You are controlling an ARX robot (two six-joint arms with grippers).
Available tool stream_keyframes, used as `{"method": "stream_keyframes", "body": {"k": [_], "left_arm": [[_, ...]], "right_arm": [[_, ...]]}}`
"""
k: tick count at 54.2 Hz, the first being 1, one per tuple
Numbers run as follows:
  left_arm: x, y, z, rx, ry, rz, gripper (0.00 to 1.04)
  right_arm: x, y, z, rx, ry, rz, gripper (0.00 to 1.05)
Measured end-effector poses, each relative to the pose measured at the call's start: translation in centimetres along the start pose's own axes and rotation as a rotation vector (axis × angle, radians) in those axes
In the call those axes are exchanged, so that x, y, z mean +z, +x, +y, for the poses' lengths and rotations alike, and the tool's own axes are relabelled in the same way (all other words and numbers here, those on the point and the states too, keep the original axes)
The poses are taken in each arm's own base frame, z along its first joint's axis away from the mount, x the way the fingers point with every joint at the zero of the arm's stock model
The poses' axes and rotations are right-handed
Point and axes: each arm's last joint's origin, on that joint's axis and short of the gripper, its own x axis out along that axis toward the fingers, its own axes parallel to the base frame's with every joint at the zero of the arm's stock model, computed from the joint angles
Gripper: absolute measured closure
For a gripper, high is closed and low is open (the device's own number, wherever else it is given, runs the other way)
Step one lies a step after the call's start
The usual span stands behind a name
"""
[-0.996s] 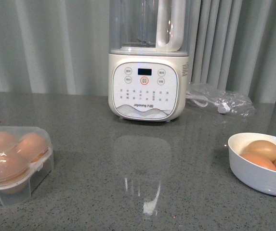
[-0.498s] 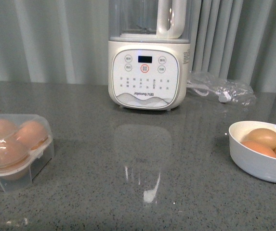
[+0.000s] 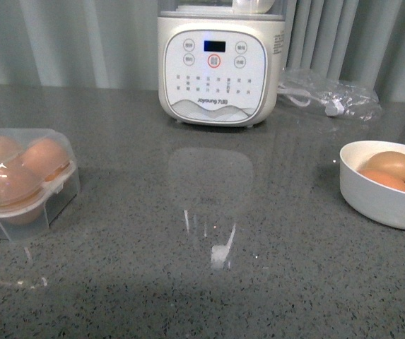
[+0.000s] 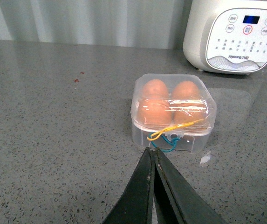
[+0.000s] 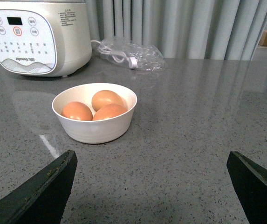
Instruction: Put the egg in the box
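Observation:
The box [image 3: 22, 185] [image 4: 173, 116] is a clear plastic case at the table's left, lid down, with brown eggs [image 4: 154, 111] inside. A yellow and a blue band [image 4: 169, 135] hang at its front catch. My left gripper [image 4: 151, 150] is shut and empty, its tip just short of that catch. Three more brown eggs [image 5: 106, 99] [image 3: 391, 164] lie in a white bowl [image 5: 96, 129] [image 3: 380, 200] at the right. My right gripper [image 5: 151, 154] is open wide and empty, a short way in front of the bowl. Neither gripper shows in the front view.
A white kitchen appliance [image 3: 220, 67] [image 5: 28, 39] with a button panel stands at the back centre. A crumpled clear bag with a white cord [image 3: 333, 95] [image 5: 132, 55] lies to its right. Grey curtains hang behind the speckled grey table [image 3: 209, 212].
The front view has shifted, so the appliance, box and bowl all sit higher in the frame. Nothing on the table has moved relative to the rest.

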Motion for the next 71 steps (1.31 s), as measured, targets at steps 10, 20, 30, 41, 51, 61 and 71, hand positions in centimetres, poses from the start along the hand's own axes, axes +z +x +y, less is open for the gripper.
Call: {"method": "stream_keyframes", "body": {"k": [10, 20, 30, 41, 51, 61, 71], "left_arm": [[0.00, 0.00, 0.00, 0.000, 0.000, 0.000, 1.01], [0.00, 0.00, 0.00, 0.000, 0.000, 0.000, 1.01], [0.00, 0.00, 0.00, 0.000, 0.000, 0.000, 1.01], [0.00, 0.00, 0.00, 0.000, 0.000, 0.000, 0.66], [0.00, 0.00, 0.00, 0.000, -0.001, 0.000, 0.35], [0.00, 0.00, 0.00, 0.000, 0.000, 0.000, 0.06], [0.00, 0.00, 0.00, 0.000, 0.000, 0.000, 0.07]], "right_arm": [[0.00, 0.00, 0.00, 0.000, 0.000, 0.000, 0.07], [0.00, 0.00, 0.00, 0.000, 0.000, 0.000, 0.07], [0.00, 0.00, 0.00, 0.000, 0.000, 0.000, 0.07], [0.00, 0.00, 0.00, 0.000, 0.000, 0.000, 0.07], [0.00, 0.00, 0.00, 0.000, 0.000, 0.000, 0.07], [0.00, 0.00, 0.00, 0.000, 0.000, 0.000, 0.07], [0.00, 0.00, 0.00, 0.000, 0.000, 0.000, 0.07]]}}
